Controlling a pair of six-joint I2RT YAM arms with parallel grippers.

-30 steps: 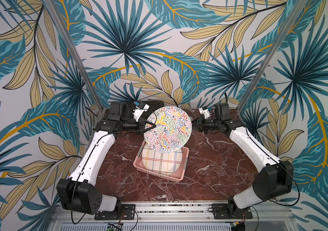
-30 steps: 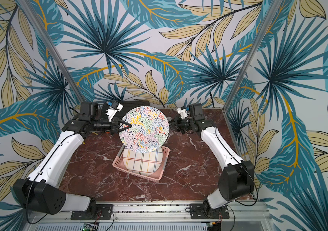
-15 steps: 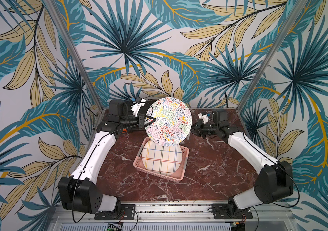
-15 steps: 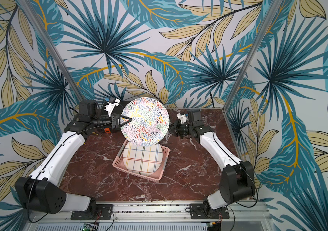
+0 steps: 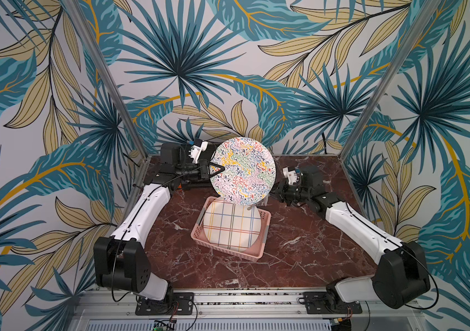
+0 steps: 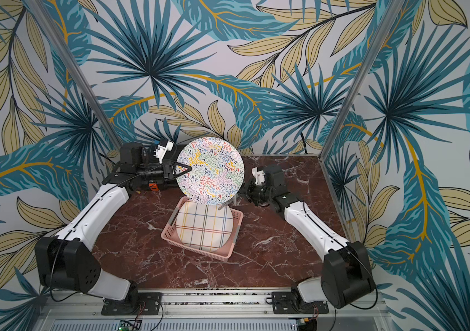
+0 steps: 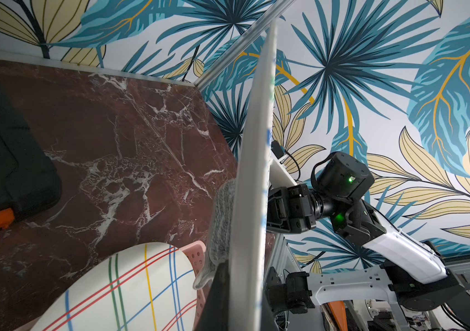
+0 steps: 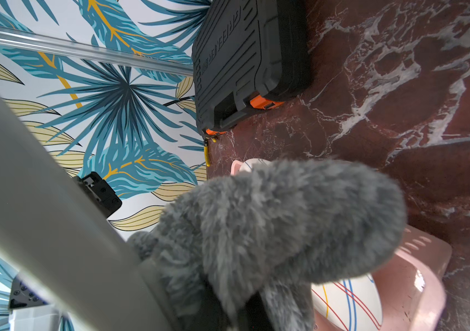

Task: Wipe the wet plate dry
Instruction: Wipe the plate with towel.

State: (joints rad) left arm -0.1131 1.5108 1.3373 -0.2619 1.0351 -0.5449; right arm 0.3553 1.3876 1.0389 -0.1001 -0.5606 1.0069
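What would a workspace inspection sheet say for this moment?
Surface: marble table, no spills seen.
Job's things: squiggle plate held tilted above the basket; grey cloth against its plain back; wetness cannot be judged.
Clutter: checked plate lying in the basket; black tool case at the back.
Hands: left hand shut on the squiggle plate's rim; right hand shut on the cloth.
Cables: black cable runs along the left arm, clear of the plates.
Surroundings: leaf-print walls, metal posts.
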